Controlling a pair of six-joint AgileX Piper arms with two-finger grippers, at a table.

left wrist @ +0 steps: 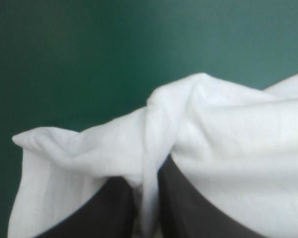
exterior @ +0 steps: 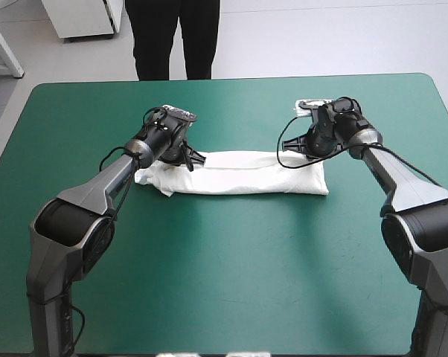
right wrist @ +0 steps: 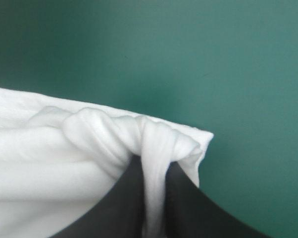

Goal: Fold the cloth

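The left gripper and right gripper are each pinching one end of the T-shirt — black fingers clamped on bunched fabric — as it is lying in a long folded band mid-table, apparently about to let go of both ends.

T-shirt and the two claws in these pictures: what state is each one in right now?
T-shirt: folded into a long narrow band, lying on the table, both ends bunched.
left claw: shut on the T-shirt, at its left end.
right claw: shut on the T-shirt, at its right end.
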